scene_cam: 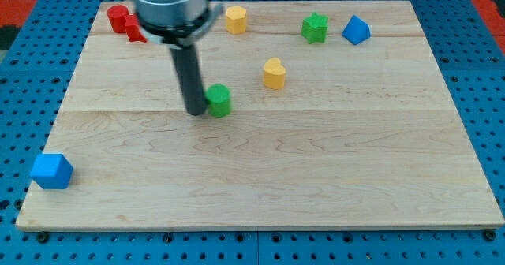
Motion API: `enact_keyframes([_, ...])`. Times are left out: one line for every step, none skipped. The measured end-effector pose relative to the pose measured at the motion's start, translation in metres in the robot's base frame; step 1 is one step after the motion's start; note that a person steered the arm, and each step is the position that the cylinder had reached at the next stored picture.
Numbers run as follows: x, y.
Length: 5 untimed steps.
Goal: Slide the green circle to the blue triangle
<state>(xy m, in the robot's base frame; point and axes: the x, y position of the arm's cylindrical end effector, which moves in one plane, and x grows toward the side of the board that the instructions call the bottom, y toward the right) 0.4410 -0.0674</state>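
On the board (260,178), my rod, which has no hand to spread or pinch, sets my tip (195,112) touching the green circle (218,100) from the view's left, to drive it toward the blue triangle (356,30) at upper right.

Bright even light, arm perhaps motion-blurred

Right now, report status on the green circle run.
My tip against green circle, on its left side in the view. Blue triangle far off, upper right. Yellow heart sits near the direct line.
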Motion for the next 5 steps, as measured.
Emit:
enact_keyframes([-0.021,0.037])
enact_keyframes([-0.018,0.091])
enact_keyframes([-0.058,0.122])
enact_keyframes([-0.078,0.163])
enact_keyframes([-0.079,0.178])
